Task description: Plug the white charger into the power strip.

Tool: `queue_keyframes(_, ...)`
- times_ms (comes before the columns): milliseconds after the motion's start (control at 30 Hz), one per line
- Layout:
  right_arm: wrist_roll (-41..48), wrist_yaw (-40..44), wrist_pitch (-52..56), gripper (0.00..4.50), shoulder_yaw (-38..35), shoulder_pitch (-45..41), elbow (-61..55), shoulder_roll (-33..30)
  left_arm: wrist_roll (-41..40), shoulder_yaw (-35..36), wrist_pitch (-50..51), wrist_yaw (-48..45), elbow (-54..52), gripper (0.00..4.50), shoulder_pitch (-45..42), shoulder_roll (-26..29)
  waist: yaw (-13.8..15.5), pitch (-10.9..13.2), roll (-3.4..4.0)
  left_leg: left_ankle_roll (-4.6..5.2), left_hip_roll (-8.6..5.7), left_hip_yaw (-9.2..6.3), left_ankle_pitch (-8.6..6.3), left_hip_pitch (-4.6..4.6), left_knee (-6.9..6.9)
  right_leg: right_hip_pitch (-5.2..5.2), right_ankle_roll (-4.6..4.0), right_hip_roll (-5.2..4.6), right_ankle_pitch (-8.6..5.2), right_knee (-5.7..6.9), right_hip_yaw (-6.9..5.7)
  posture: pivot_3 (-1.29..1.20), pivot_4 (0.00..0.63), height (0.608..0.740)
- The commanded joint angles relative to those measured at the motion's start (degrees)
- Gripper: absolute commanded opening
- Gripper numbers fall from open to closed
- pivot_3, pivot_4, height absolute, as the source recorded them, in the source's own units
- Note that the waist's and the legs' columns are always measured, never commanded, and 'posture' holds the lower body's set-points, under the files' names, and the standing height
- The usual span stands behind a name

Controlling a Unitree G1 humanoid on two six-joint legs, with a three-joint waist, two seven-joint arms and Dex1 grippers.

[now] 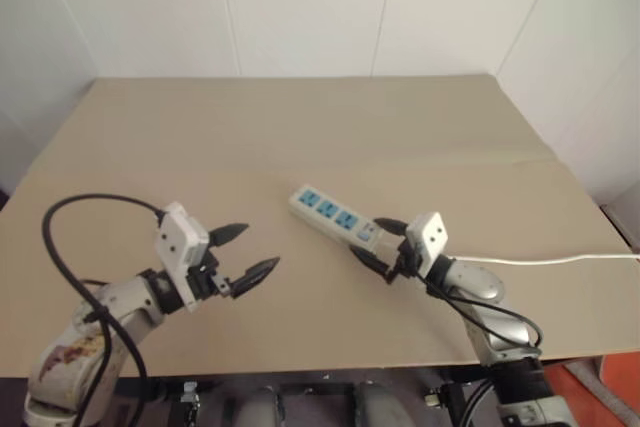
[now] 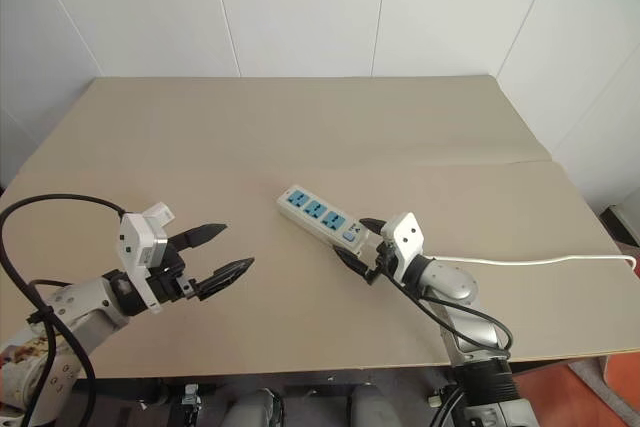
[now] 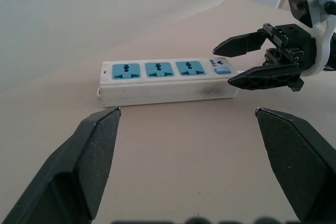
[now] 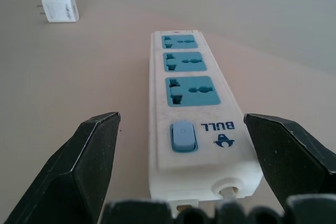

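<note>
Now your right gripper [image 1: 381,245] stands wide open and empty, one black finger on each side of the power strip's [image 1: 335,216] switch end, not touching it. The strip lies flat near the middle of the tan table [image 1: 300,127], with its thin white cord [image 1: 560,260] running off toward the right edge. Your left gripper [image 1: 254,252] is also fully open, holding nothing, well apart from the strip. In the right wrist view, the white charger [image 4: 59,9] lies beyond the strip's far end, with bare tabletop around it.
</note>
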Motion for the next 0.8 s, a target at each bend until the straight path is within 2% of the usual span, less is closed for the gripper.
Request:
queue_keyframes(33,-2.7,-3.3,-2.3,4.48,-0.3,-1.4,1.0,0.7,-0.2,0.2,-1.1,0.1,-2.0,4.5,0.1,-0.1,0.0,0.0,0.0,0.0,0.0,0.01,0.0,0.0,0.0,0.0,0.0,0.0,0.0,0.0,0.0,0.0,0.15,0.74)
queue_keyframes(500,-2.4,-0.4,-0.9,4.48,1.4,-1.3,0.9,0.8,0.0,0.0,-1.2,0.0,-1.9,4.5,0.3,-0.2,-0.1,0.0,0.0,0.0,0.0,0.01,0.0,-0.01,0.0,-0.02,0.0,0.0,0.0,0.0,0.01,0.0,0.15,0.74)
queue_keyframes(800,-4.6,-1.0,-2.7,4.48,2.4,-4.3,9.7,2.7,0.1,-0.7,-0.9,0.5,-2.1,4.5,-0.5,-0.1,-0.1,0.0,0.0,0.0,-0.01,0.02,0.0,0.02,0.0,-0.02,0.0,0.0,0.0,0.02,0.02,0.0,0.15,0.74)
